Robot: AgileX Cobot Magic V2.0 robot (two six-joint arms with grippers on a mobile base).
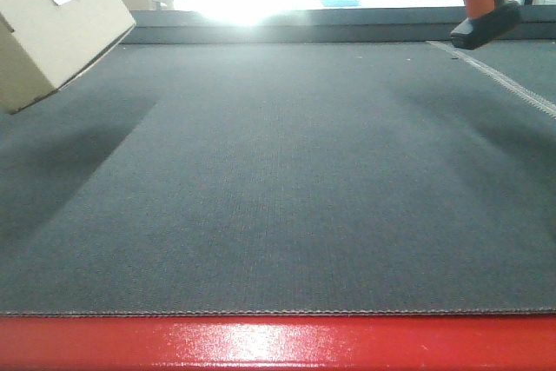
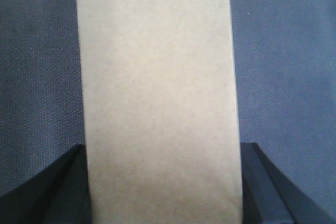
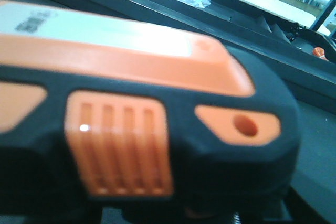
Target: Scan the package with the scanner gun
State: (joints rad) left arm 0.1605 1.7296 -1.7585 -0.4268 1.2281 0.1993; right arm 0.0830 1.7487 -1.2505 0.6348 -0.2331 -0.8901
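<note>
left gripper (image 2: 163,182) clamped on plain tan cardboard box (image 1: 52,23), tilted above dark counter (image 1: 278,171); orange-black pistol scanner (image 1: 483,6) aloft right, right gripper gripping it.

your front view is blown out by white glare at the back centre, washing out the far edge of the grey mat (image 1: 278,180). soft shadows lie on the mat at left and right; the red edge (image 1: 278,343) carries a shiny highlight. your left wrist view is dim and soft on the package (image 2: 157,98). the scanner gun (image 3: 131,140) fills your right wrist view, blurred, with glare on top.
</note>
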